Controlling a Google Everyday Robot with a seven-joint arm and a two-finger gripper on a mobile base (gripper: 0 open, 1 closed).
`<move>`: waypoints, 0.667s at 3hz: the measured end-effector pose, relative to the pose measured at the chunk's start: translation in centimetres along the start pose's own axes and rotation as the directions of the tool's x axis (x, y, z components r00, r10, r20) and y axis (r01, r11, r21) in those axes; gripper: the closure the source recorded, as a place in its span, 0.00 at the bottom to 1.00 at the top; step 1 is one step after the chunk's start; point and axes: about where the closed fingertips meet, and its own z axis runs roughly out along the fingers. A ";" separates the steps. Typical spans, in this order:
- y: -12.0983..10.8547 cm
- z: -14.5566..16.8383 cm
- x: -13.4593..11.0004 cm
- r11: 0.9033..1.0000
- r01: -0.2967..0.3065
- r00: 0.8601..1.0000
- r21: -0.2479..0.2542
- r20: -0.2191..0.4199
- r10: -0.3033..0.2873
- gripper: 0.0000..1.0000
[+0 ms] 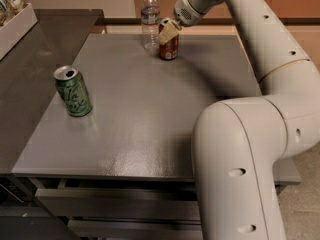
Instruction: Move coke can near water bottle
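Note:
The red coke can [168, 48] stands upright on the grey table [150, 109] at its far edge. It is just right of the clear water bottle [150, 18] with a white cap, almost touching it. My gripper [169, 31] reaches down from the upper right and is opening at the can's upper part. One tan finger [168, 33] lies across the can's front. The white arm sweeps down the right side of the view.
A green can [73, 91] with dark lettering stands upright on the left part of the table. A darker counter [30, 74] adjoins on the left, with a white tray [15, 26] of packets at its far end. Drawers sit under the table's front edge.

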 end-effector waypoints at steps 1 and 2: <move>0.1 0.5 0.0 1.000 0.000 1.000 -0.005 -0.002 0.000 0.00; 0.1 0.5 0.0 1.000 0.000 1.000 -0.005 -0.002 0.000 0.00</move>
